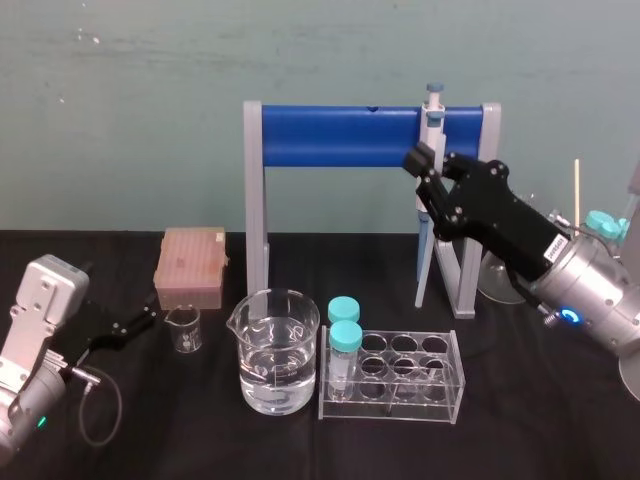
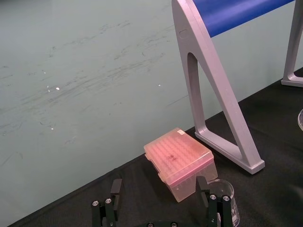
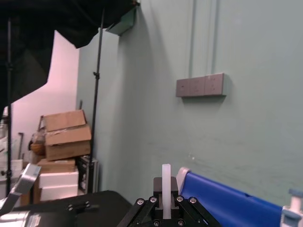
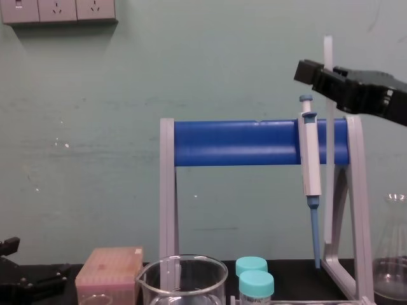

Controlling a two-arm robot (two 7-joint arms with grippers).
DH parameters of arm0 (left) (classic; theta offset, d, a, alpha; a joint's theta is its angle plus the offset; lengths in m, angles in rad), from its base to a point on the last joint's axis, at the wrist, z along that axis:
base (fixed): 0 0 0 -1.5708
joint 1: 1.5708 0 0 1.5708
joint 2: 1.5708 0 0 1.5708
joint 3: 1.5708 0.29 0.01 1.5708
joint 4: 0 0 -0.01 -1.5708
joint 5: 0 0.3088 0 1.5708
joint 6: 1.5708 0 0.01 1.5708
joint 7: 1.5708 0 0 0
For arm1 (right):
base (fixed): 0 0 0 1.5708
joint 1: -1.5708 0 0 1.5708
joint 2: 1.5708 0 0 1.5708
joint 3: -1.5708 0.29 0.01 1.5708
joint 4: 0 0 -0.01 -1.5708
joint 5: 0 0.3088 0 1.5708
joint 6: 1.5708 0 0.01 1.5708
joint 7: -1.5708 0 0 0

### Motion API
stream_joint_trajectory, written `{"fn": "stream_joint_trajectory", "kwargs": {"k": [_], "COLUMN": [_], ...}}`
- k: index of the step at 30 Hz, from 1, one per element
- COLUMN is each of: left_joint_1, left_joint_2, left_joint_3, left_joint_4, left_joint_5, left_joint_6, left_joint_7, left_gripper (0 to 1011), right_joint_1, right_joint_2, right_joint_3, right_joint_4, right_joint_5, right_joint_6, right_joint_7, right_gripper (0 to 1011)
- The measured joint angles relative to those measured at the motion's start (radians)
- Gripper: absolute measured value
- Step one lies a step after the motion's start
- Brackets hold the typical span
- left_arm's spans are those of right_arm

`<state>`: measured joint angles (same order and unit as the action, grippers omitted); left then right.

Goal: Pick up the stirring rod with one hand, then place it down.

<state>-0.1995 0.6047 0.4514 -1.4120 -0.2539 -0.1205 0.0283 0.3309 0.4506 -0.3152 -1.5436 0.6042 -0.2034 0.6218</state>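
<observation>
The stirring rod (image 4: 329,159) is a thin translucent white stick that hangs upright, well above the table, just beside the grey-and-blue pipette (image 4: 310,159) on the stand. My right gripper (image 4: 325,75) is shut on the rod near its upper end. In the right wrist view the rod (image 3: 166,182) sticks up between the two closed fingers of the gripper (image 3: 166,201). In the head view the right gripper (image 1: 422,168) is raised in front of the stand's blue bar (image 1: 340,135). My left gripper (image 1: 148,320) rests low at the left, open, near the pink box.
A pink tip box (image 1: 190,268), a small beaker (image 1: 183,328), a large beaker of water (image 1: 273,350) and a clear tube rack (image 1: 400,375) with two blue-capped tubes (image 1: 345,335) stand on the black table. A flask (image 4: 391,267) is at the right.
</observation>
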Motion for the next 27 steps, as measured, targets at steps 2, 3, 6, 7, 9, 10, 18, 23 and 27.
{"fn": "stream_joint_trajectory", "kwargs": {"k": [2, 3, 6, 7, 9, 10, 18, 23, 27], "left_joint_1": [0.0, 0.0, 0.0, 0.0, 0.0, 0.0, 0.0, 0.0, 0.0], "left_joint_2": [0.0, 0.0, 0.0, 0.0, 0.0, 0.0, 0.0, 0.0, 0.0], "left_joint_3": [0.0, 0.0, 0.0, 0.0, 0.0, 0.0, 0.0, 0.0, 0.0], "left_joint_4": [0.0, 0.0, 0.0, 0.0, 0.0, 0.0, 0.0, 0.0, 0.0], "left_joint_5": [0.0, 0.0, 0.0, 0.0, 0.0, 0.0, 0.0, 0.0, 0.0], "left_joint_6": [0.0, 0.0, 0.0, 0.0, 0.0, 0.0, 0.0, 0.0, 0.0], "left_joint_7": [0.0, 0.0, 0.0, 0.0, 0.0, 0.0, 0.0, 0.0, 0.0], "left_gripper": [1000, 1000, 1000, 1000, 1000, 1000, 1000, 1000, 1000], "right_joint_1": [0.0, 0.0, 0.0, 0.0, 0.001, 0.001, 0.009, 0.019, 0.028], "right_joint_2": [0.004, 0.009, 0.016, 0.018, 0.022, 0.023, 0.019, 0.007, 0.0], "right_joint_3": [-0.003, -0.008, -0.016, -0.018, -0.026, -0.028, -0.051, -0.066, -0.078], "right_joint_4": [0.007, 0.015, 0.027, 0.031, 0.042, 0.047, 0.11, 0.154, 0.181], "right_joint_5": [0.006, 0.013, 0.025, 0.028, 0.034, 0.035, 0.05, 0.058, 0.054], "right_joint_6": [-0.004, -0.007, -0.014, -0.015, -0.023, -0.025, -0.049, -0.067, -0.074], "right_joint_7": [0.014, 0.028, 0.053, 0.059, 0.076, 0.081, 0.121, 0.145, 0.152], "right_gripper": [67, 67, 67, 67, 67, 67, 67, 67, 67]}}
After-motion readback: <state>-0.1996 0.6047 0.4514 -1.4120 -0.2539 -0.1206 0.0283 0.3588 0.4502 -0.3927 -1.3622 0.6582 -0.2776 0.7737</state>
